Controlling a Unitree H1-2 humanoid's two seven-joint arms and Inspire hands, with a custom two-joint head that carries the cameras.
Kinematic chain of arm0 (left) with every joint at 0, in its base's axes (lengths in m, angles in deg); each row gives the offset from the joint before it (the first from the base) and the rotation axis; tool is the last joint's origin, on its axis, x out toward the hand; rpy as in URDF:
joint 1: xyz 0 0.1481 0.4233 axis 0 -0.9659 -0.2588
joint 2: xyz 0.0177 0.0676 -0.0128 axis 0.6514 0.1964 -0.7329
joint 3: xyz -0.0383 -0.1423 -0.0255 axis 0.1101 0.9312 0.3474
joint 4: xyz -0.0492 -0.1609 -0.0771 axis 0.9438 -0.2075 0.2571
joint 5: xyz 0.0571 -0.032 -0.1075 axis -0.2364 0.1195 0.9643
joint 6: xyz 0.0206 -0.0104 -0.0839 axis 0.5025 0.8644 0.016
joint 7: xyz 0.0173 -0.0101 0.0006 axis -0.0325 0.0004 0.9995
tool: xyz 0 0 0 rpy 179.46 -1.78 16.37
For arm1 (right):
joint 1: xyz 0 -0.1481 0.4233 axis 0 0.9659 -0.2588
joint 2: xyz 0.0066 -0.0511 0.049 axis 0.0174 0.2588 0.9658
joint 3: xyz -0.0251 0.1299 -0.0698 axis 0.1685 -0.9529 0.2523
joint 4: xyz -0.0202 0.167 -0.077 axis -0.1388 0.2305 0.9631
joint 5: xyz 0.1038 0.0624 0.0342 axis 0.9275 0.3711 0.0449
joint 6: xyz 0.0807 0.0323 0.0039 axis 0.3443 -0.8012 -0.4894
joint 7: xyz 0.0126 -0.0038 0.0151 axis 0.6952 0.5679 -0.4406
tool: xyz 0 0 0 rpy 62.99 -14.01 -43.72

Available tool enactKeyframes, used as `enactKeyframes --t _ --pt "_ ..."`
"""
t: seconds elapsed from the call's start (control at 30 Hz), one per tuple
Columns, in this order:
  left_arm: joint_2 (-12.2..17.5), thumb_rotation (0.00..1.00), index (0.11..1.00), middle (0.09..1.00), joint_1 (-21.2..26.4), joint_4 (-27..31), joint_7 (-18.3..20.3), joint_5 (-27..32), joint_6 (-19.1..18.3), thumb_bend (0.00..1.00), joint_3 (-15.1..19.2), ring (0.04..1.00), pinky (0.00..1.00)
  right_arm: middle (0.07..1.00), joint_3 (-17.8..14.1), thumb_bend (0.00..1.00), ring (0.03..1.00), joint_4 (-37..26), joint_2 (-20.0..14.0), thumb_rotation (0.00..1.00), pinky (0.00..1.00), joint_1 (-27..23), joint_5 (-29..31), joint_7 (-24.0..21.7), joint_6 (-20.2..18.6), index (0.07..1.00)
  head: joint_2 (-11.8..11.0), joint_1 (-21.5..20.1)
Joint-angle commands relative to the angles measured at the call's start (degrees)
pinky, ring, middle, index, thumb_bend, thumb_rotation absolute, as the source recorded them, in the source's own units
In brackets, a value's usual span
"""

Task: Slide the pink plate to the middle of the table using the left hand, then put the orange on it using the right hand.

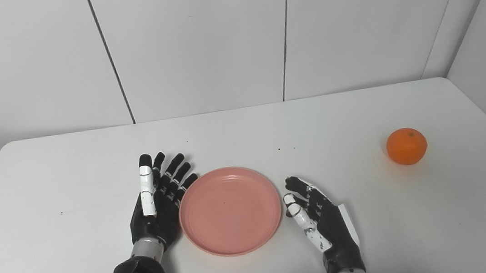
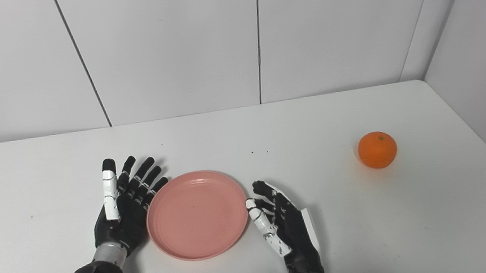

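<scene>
The pink plate (image 1: 230,210) lies flat near the middle of the white table (image 1: 242,132), toward its front. My left hand (image 1: 157,200) is open, its palm and fingers against the plate's left rim. My right hand (image 1: 319,219) is open and empty, resting just right of the plate with a small gap. The orange (image 1: 406,145) sits on the table far to the right, well clear of my right hand. The scene shows the same in the right eye view, with the plate (image 2: 197,214) and the orange (image 2: 377,149).
White panelled walls stand behind the table and along its right side. The table's right edge runs close to the orange. A few small dark specks (image 1: 286,148) dot the tabletop behind the plate.
</scene>
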Motion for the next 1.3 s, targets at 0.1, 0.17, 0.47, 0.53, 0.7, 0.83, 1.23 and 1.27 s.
enactKeyframes --t 0.1,0.17,0.47,0.53,0.7,0.83,1.23,1.27 --pt "-0.23 0.79 0.997 0.873 0.15 -2.68 -0.18 -0.08 -0.15 0.82 0.32 0.888 0.83 0.826 -0.13 0.72 0.827 -4.44 -0.64 0.83 0.81 -1.97 -9.41 3.08 0.22 0.803 -0.71 -0.18" --pt "-0.18 0.80 1.000 0.881 0.17 -3.19 0.26 -0.15 0.36 0.81 0.19 0.890 0.84 0.836 -0.15 0.71 0.855 -5.44 -1.68 0.88 0.84 -2.49 -11.92 3.20 1.16 0.815 -0.82 -0.23" --pt "-0.72 0.80 0.992 0.877 -0.04 -3.98 0.43 0.03 0.81 0.81 0.52 0.890 0.85 0.872 -4.20 0.75 0.869 -9.17 -3.52 0.90 0.88 -7.07 -12.84 2.53 -0.22 0.846 -1.40 -1.05" --pt "-0.85 0.80 0.993 0.880 -0.03 -4.10 0.54 0.07 0.98 0.80 0.52 0.893 0.86 0.869 -5.32 0.74 0.859 -9.42 -4.55 0.91 0.86 -8.43 -13.52 2.12 -0.83 0.847 -1.45 -1.01" --pt "-1.22 0.80 0.994 0.861 0.04 -4.54 0.71 0.08 1.39 0.80 0.47 0.890 0.86 0.875 -7.45 0.73 0.873 -8.73 -8.19 0.92 0.86 -11.57 -15.10 1.28 -1.19 0.844 -1.58 -0.70" --pt "-1.49 0.80 0.991 0.859 0.05 -4.88 0.54 -0.03 1.57 0.80 0.45 0.886 0.87 0.877 -8.66 0.72 0.872 -7.58 -12.08 0.91 0.85 -13.97 -15.51 -0.13 -1.28 0.853 -1.74 -0.52" --pt "-1.25 0.80 0.993 0.870 0.30 -6.30 0.80 1.39 1.09 0.80 1.18 0.884 0.90 0.842 -10.93 0.80 0.809 -3.88 -24.23 0.89 0.74 -21.82 -20.62 -3.61 -1.68 0.839 -2.83 -1.39" --pt "-1.26 0.80 0.992 0.865 0.35 -6.30 0.68 1.35 0.99 0.80 1.11 0.881 0.89 0.838 -11.23 0.81 0.808 -3.78 -25.63 0.89 0.74 -22.63 -21.34 -4.42 -2.58 0.831 -2.83 -1.39"
